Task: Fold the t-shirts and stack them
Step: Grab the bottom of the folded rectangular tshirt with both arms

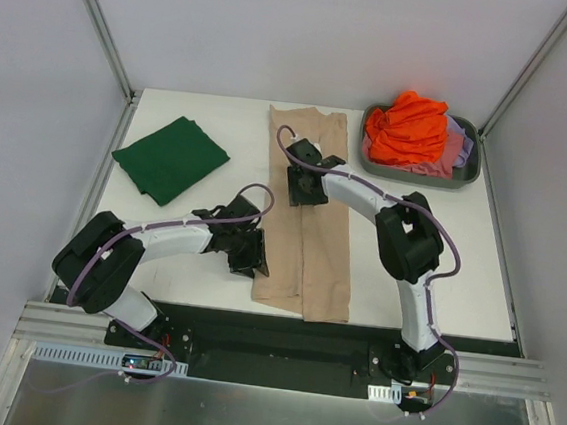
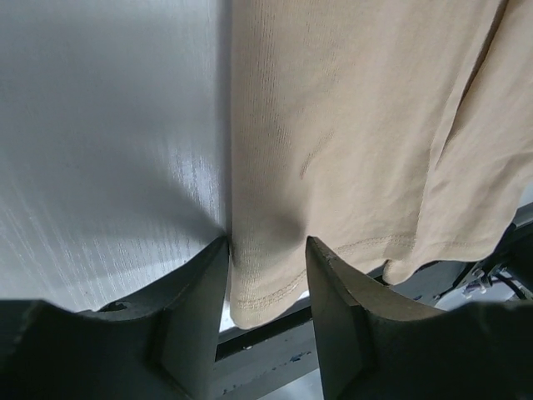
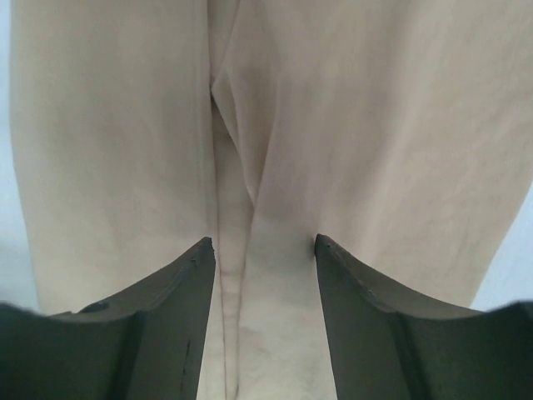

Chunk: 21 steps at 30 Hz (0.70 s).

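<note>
While one green tee [image 1: 170, 157] lies folded, left fingers [image 2: 196, 308] and right fingers [image 3: 171, 308], half-parted, straddle one pair of beige trousers [image 1: 325, 247].

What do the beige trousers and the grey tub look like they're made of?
Beige trousers: soft matte knit, probably cotton jersey; fine ribbing and a stitched hem show. Grey tub: likely moulded plastic, smooth, rounded rim; too small to be sure.

looks like a robotics lab cell: white tabletop [image 1: 458, 280] boxed in by white panels [image 1: 311, 34], aluminium struts [image 1: 99, 22] at upper left and right, left arm [image 1: 166, 233] and right arm [image 1: 409, 243] bolted to a metal rail [image 1: 504, 372] along the bottom.
</note>
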Each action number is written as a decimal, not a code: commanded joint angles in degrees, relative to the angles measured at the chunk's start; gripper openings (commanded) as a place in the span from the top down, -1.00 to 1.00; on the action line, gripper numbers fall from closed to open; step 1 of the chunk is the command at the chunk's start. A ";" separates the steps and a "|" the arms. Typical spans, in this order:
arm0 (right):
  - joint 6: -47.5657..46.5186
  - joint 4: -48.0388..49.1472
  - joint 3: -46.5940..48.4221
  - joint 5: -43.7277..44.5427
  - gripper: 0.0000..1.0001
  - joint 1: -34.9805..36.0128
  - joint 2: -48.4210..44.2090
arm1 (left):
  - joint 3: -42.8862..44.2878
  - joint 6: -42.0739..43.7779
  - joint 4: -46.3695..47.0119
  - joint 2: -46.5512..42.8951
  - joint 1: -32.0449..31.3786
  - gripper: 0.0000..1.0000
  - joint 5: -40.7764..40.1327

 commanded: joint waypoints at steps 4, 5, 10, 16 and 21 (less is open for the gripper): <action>0.42 -5.04 8.98 5.48 0.24 0.38 5.61 | -4.54 -0.28 -5.35 -0.92 -1.18 0.31 -4.08; 0.77 -5.49 9.77 6.10 0.32 0.20 5.96 | -4.71 -0.28 -5.44 -0.92 -1.36 0.32 -4.00; 2.27 -5.49 11.71 7.77 0.84 0.02 6.93 | -5.42 -0.46 -5.79 -0.57 -2.06 0.56 -4.00; 5.25 -6.02 12.94 6.20 0.99 -0.41 5.53 | -6.82 -0.46 -6.58 -1.71 -2.33 0.88 -4.61; 6.84 -6.19 15.31 3.03 0.99 -0.41 5.09 | -7.44 -0.46 -6.94 -1.89 -2.68 0.88 -4.70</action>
